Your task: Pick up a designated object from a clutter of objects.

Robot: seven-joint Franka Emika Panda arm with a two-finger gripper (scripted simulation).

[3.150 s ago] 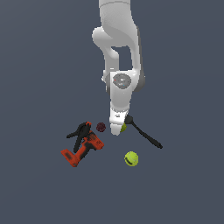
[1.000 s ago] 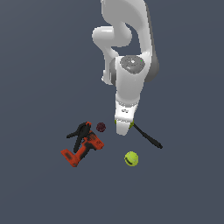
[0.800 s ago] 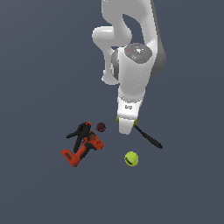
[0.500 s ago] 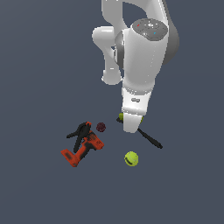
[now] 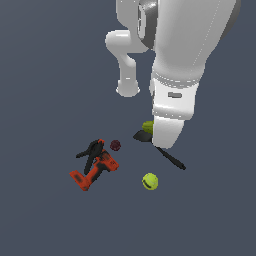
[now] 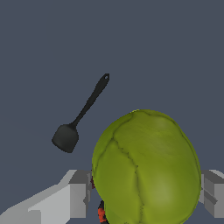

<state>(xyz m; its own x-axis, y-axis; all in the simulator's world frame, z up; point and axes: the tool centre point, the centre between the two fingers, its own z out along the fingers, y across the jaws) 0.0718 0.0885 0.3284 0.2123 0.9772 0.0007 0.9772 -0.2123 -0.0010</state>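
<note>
The cabbage [image 6: 146,168] has a matt yellow-green skin, smooth but creased with dark vein-like lines. The gripper [image 6: 144,192] looks like pale grey matt plastic, flat-faced and blocky. The arm [image 5: 182,55] is smooth white with a soft sheen. The spatula [image 6: 81,114] is plain matt black. The counter [image 5: 45,75] is an even, matt slate grey. The drill [image 5: 94,171] looks like orange-red plastic.

Ground surface [image 5: 45,65]: a flat, uniform dark slate-grey plane with no visible texture or markings, filling the exterior view. The same grey plane forms the wrist view's background.
</note>
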